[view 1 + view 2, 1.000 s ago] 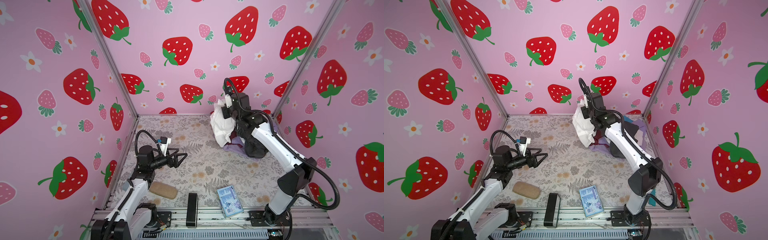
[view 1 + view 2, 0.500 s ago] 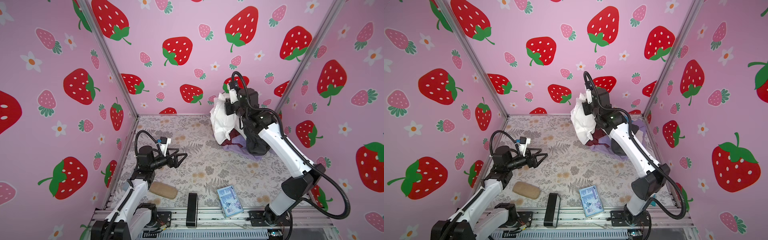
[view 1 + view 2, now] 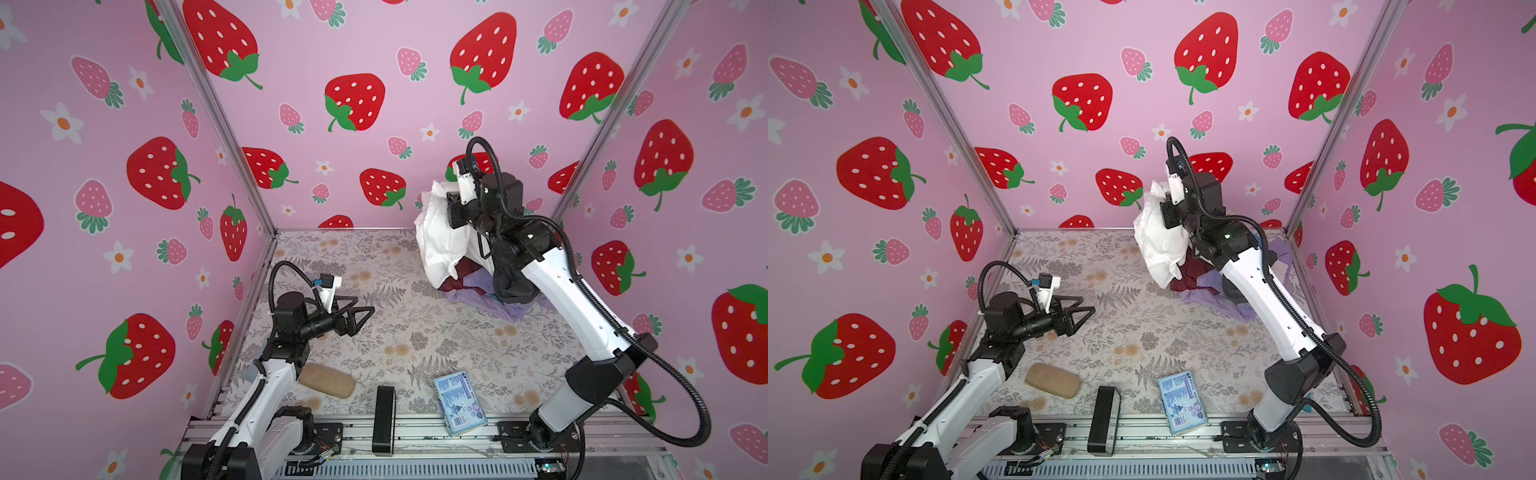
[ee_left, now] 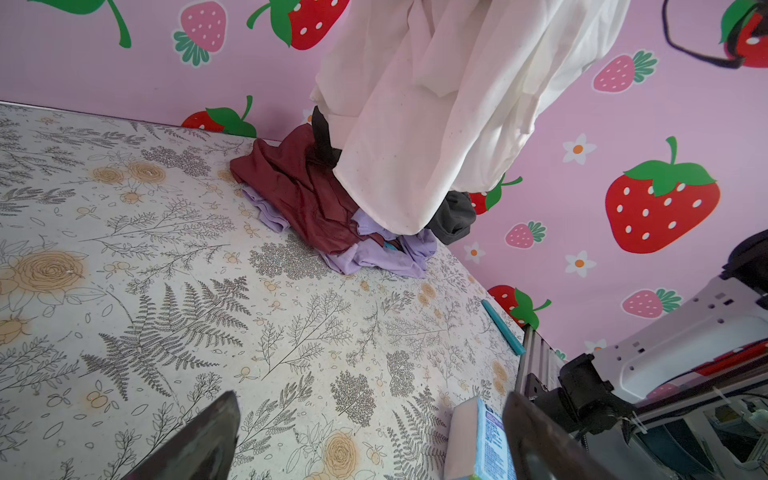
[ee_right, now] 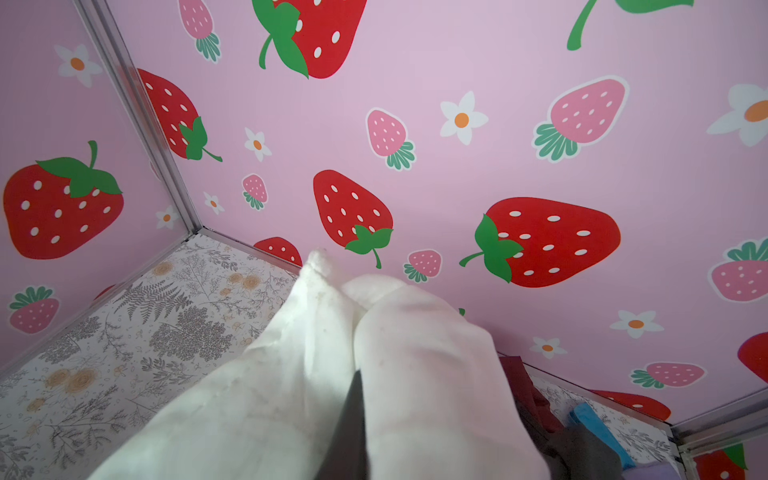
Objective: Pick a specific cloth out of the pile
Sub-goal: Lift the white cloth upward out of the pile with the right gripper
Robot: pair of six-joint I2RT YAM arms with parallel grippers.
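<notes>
The white cloth hangs bunched in the air at the back right, with my right gripper shut on its upper part. In the right wrist view the cloth bulges on both sides of a dark finger. Below it lies the pile of maroon, lilac and dark grey garments. In the left wrist view the cloth has its lower end just over the pile. My left gripper hovers open and empty over the left of the table.
A tan block, a black bar and a blue-and-white packet lie along the front edge. Strawberry-print walls close in the left, back and right. A teal strip lies at the table's right edge.
My right arm has risen a little, lifting the white cloth higher off the pile. The left arm has not moved.
</notes>
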